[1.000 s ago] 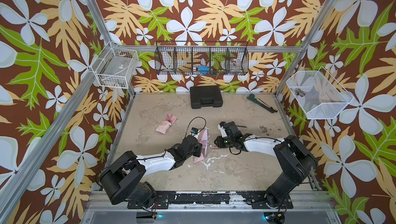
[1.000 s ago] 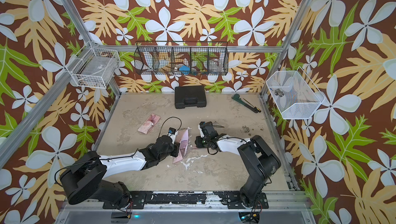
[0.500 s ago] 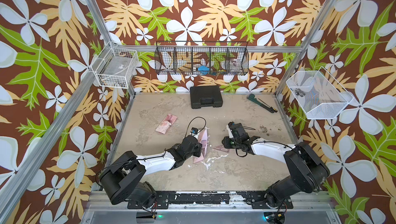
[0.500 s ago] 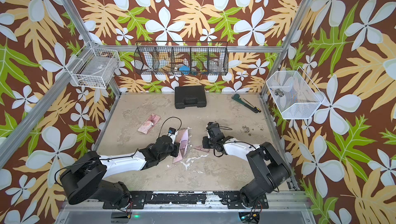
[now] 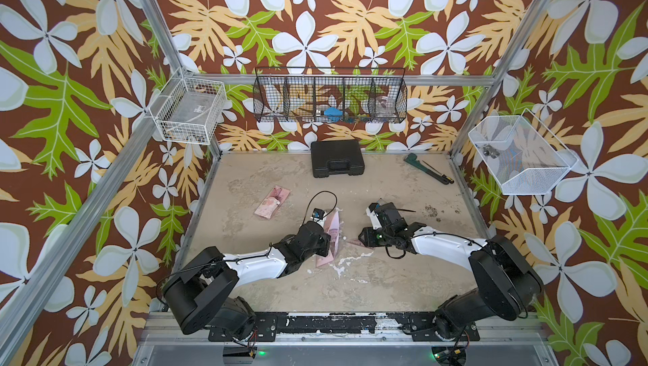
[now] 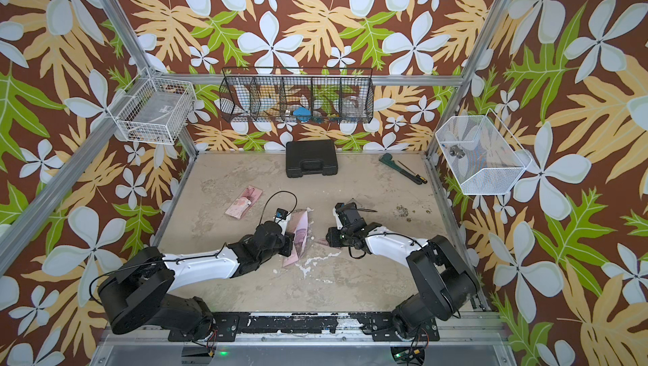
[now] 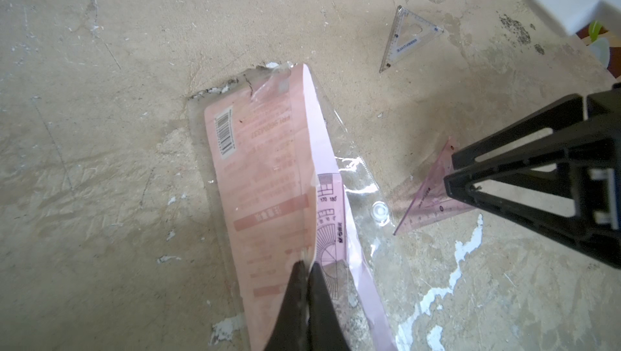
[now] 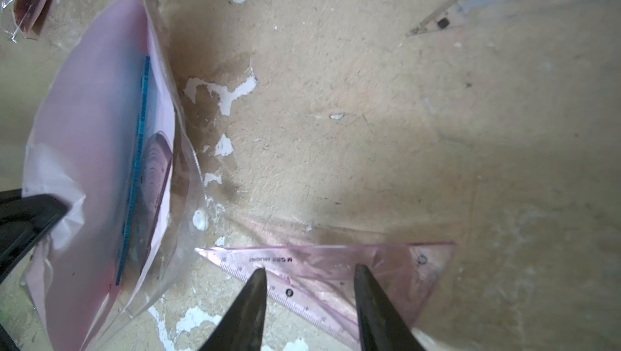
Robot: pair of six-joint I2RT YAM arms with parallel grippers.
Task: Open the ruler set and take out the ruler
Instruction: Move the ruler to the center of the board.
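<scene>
Left arm: jaws clenched on the long edge of the ruler set, a clear plastic pouch with a pink printed card inside. In both top views the pouch stands raised on edge near the counter centre, and its far end appears to rest on the surface. The snap flap hangs open. Inside the pouch are a protractor and a blue straight ruler. Right arm: jaws released and parted, with the fingertips straddling a pink triangular ruler. That ruler lies tilted on the counter, out of the pouch and just beside its flap. Cannot tell whether the tips touch it. A clear triangular ruler lies apart from the pink one, farther toward the back of the counter. Also on the counter are a second pink packet to the robot's left of the pouch, a black case at the back wall and a wrench near the back right corner.
</scene>
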